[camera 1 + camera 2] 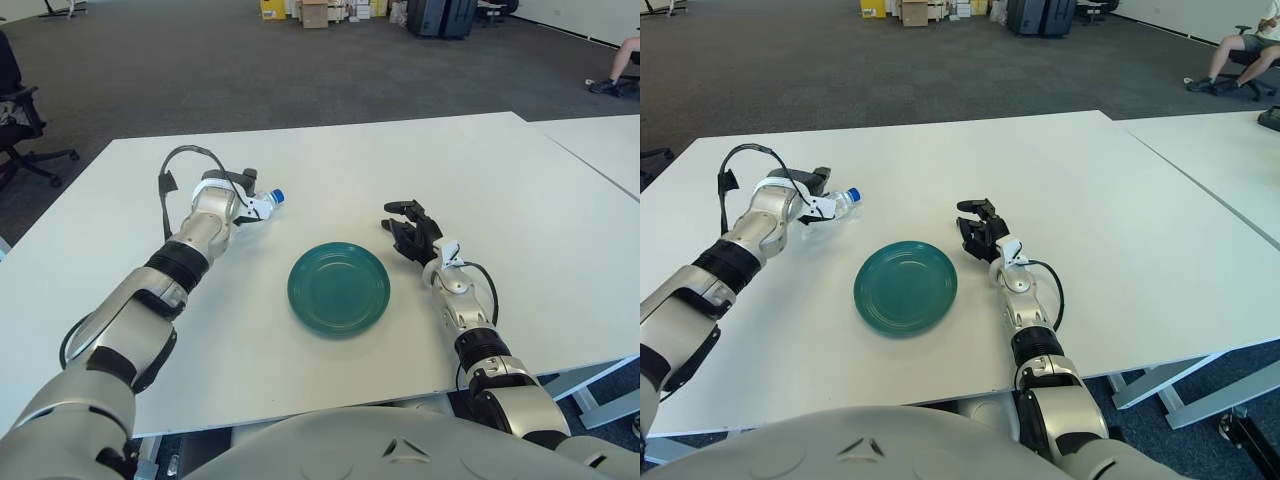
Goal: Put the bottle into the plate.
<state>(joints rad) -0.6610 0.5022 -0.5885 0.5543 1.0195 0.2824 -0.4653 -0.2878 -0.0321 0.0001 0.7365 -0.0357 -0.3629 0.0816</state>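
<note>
Currently, left hand (232,192) fingers still open at bottle (259,204), cap protruding to the right and slightly away

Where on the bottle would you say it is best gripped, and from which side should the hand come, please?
Probably around the clear body, behind the blue cap. The bottle lies on its side, cap pointing right and slightly away, so coming from its base end suits it; the left hand is still open there. The right hand shows right of the plate.
</note>
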